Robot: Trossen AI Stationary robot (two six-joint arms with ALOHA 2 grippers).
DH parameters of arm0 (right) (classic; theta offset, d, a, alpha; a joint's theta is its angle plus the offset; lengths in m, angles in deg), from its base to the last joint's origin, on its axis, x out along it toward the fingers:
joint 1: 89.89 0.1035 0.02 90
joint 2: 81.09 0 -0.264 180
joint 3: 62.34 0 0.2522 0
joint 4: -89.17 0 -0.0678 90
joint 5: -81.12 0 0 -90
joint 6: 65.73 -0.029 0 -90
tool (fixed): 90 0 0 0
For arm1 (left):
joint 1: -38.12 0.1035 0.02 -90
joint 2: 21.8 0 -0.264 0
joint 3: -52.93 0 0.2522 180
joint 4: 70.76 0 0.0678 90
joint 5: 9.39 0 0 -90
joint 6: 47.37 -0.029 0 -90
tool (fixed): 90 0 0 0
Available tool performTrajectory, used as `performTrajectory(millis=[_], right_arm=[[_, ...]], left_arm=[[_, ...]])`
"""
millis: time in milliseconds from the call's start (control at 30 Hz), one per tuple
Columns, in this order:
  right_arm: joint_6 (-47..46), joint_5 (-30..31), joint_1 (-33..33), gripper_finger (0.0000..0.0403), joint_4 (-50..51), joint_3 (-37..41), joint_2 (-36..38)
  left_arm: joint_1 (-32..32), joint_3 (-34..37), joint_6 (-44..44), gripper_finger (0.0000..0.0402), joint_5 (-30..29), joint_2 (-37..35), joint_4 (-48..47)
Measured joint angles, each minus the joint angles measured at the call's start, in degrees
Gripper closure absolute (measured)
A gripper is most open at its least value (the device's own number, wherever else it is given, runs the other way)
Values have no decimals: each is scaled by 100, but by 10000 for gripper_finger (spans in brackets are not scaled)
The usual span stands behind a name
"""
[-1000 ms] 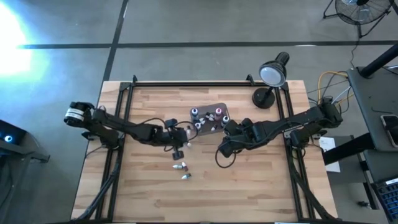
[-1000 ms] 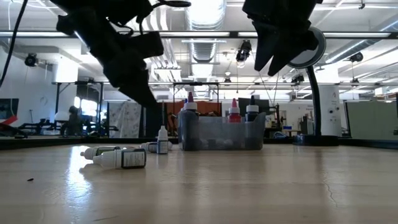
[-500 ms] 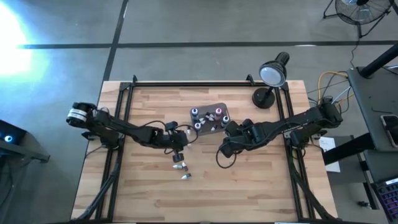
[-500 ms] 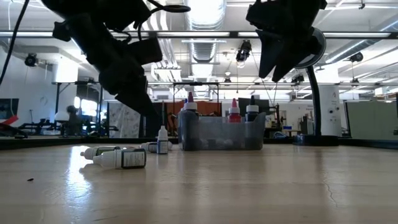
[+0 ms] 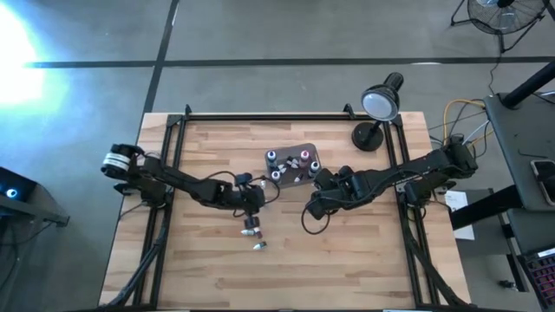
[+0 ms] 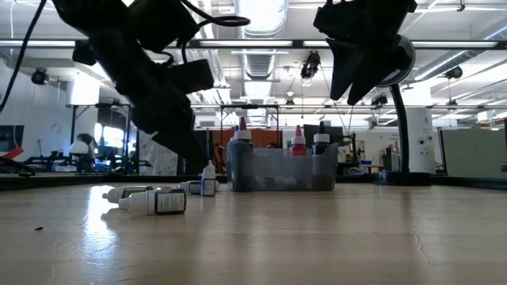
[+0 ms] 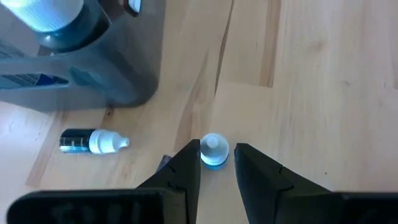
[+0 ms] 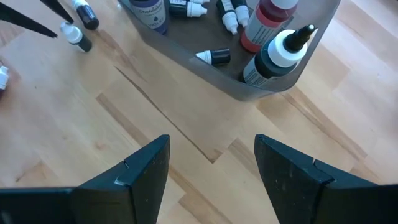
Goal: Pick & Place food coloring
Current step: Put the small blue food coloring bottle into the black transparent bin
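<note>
the step in hand looks like a pick: the left gripper (image 7: 216, 171) is low over the wooden surface (image 5: 347, 251), just beside the grey tub (image 5: 291, 163), with a small upright bottle with a white cap (image 7: 214, 151) sitting between its two fingertips. the fingers are parted a little, with a thin gap on each side of the cap, so it brackets the bottle and is not pinching it yet. a second little bottle with a white cap (image 7: 93, 142) lies on its side close by, near the tub's wall.

more food coloring lies loose on the surface: two bottles on their sides (image 5: 252, 232) in front of the left gripper in the high view, and in the low view a couple lying flat (image 6: 150, 201). several bottles are already in the tub, some standing and some lying down (image 8: 214, 57), along with a larger red one (image 8: 266, 18).

the right gripper (image 8: 211, 171) hangs above the surface on the other side of the tub, fingers spread wide and holding nothing; it appears to be waiting.

the next move, as i judge it, calls for pressing the left fingers onto the white-capped bottle squarely, since it is small and upright and could tip or slip sideways, then lifting it clear and carrying it over the tub's rim to drop it in.
</note>
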Motion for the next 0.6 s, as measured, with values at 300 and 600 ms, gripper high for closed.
performTrajectory(millis=[300,600], right_arm=[[93,1,0,174,5,2,0],[91,4,0,174,5,2,0]], left_arm=[[-1,-4,0,325,0,166,198],[-1,-2,1,325,0,402,409]])
